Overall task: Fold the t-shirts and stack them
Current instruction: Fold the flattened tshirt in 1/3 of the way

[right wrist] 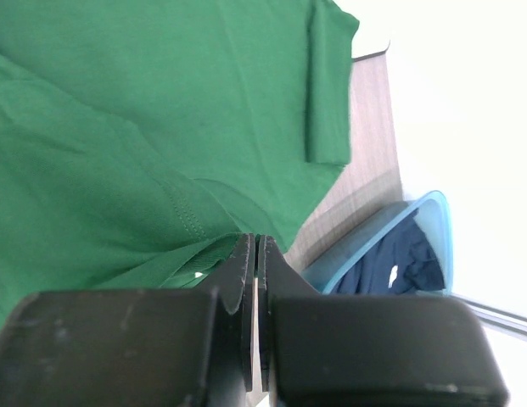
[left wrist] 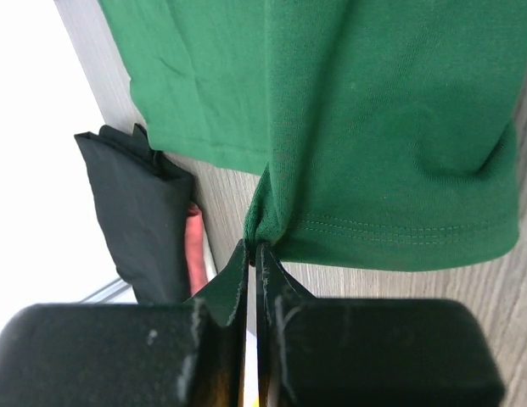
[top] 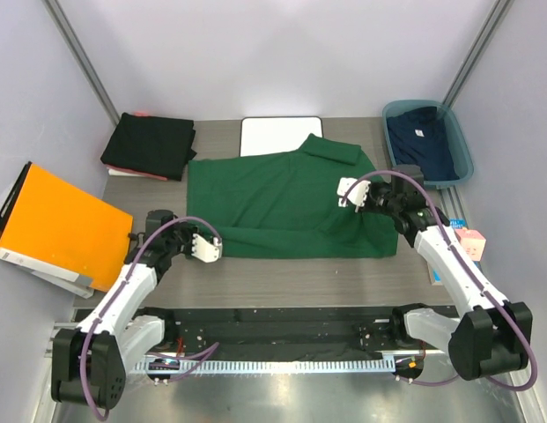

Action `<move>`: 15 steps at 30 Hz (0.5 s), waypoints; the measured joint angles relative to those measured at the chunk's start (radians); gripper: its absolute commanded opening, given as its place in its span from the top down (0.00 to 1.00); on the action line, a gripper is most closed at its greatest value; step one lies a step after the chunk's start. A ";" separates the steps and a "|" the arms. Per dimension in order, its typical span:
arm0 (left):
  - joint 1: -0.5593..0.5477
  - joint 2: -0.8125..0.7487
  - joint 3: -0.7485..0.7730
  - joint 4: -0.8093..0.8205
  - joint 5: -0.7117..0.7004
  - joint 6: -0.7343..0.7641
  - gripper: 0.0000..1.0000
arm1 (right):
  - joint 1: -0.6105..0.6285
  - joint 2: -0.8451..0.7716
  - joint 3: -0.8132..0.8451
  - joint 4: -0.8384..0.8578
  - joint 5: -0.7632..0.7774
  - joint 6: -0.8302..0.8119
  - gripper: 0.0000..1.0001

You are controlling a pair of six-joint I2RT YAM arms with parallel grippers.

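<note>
A dark green t-shirt [top: 282, 203] lies spread across the middle of the table. My left gripper [top: 207, 249] is shut on its near left hem corner, and the cloth bunches at the fingertips in the left wrist view [left wrist: 255, 244]. My right gripper [top: 348, 192] is shut on the shirt's right side by the collar, and ribbed green cloth runs into its tips in the right wrist view [right wrist: 255, 242]. Black folded t-shirts [top: 150, 145] sit stacked at the back left. A navy t-shirt [top: 423, 141] with a small neck label lies in a blue bin [top: 460, 150] at the back right.
A white board [top: 280, 135] lies at the back centre, partly under the green shirt. An orange folder [top: 62, 225] leans off the table's left edge. A pink and blue item [top: 469, 242] sits at the right edge. Grey walls close in on both sides.
</note>
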 measured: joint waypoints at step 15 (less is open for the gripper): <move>0.021 0.162 0.056 0.090 0.013 0.003 1.00 | -0.001 0.167 0.010 0.245 0.040 0.010 0.99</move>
